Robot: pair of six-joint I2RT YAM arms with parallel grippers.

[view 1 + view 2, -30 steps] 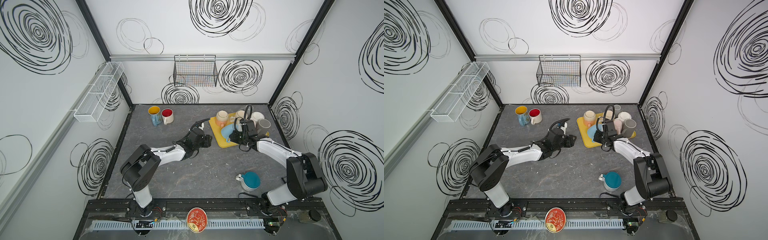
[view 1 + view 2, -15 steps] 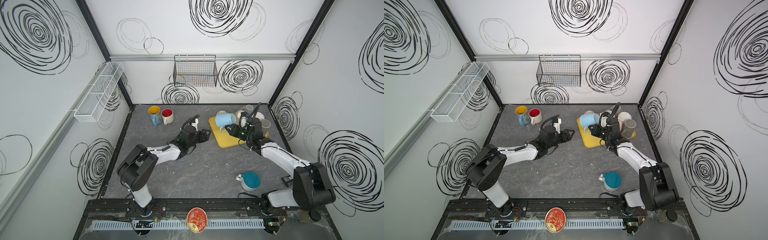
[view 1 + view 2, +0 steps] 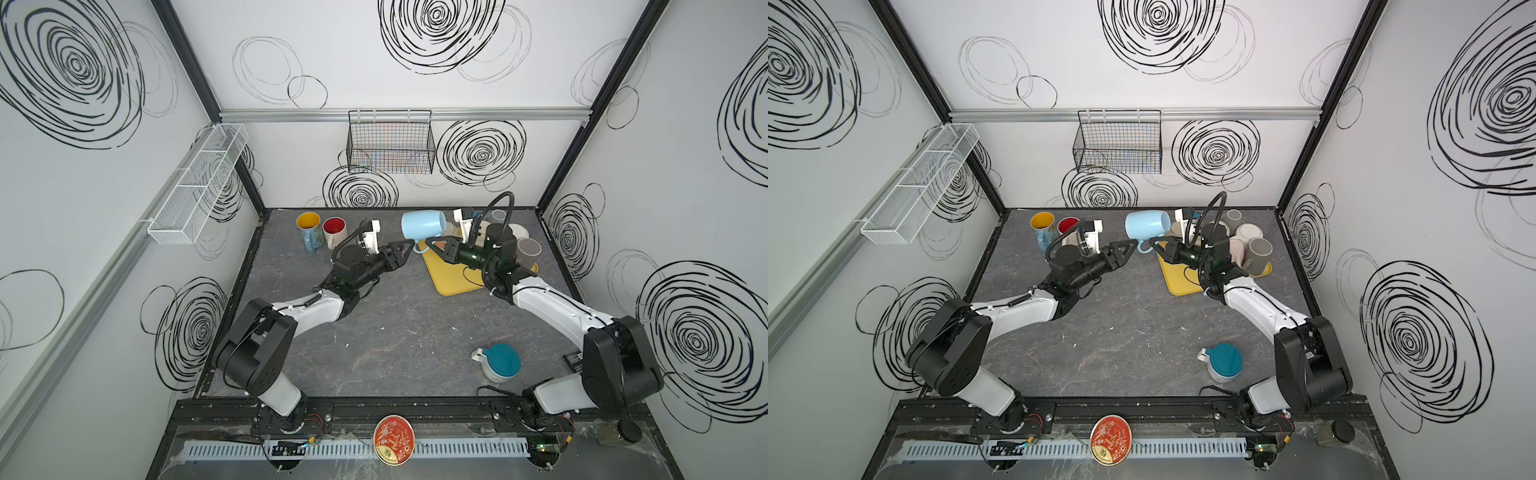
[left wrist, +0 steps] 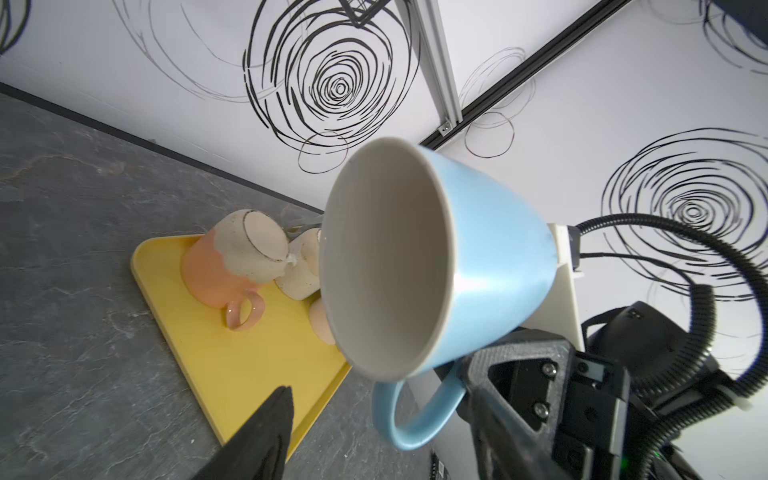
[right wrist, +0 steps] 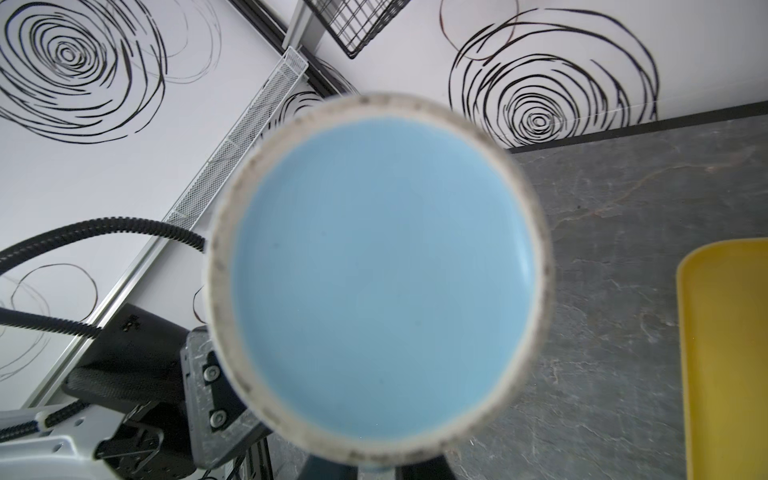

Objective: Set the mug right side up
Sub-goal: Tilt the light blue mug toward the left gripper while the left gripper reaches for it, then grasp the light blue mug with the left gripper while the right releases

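Mug [image 3: 422, 224] handle clamped in right tool [image 3: 431, 244], contact obscured; left tool [image 3: 407, 248] parted, empty.

In both top views I place the tray [image 3: 451, 279] at the rear right of the table [image 3: 395, 332], with several cups [image 3: 528, 248] on its far part, and the mug [image 3: 423, 225] raised near its left edge, between the left gripper [image 3: 405, 250] and the right gripper [image 3: 435, 246]. I find a mug pair [image 3: 322, 232] side by side at the rear left, a lidded cup [image 3: 500, 362] at the front right, a basket [image 3: 390, 143] on the back wall and a rack [image 3: 199, 183] on the left wall.
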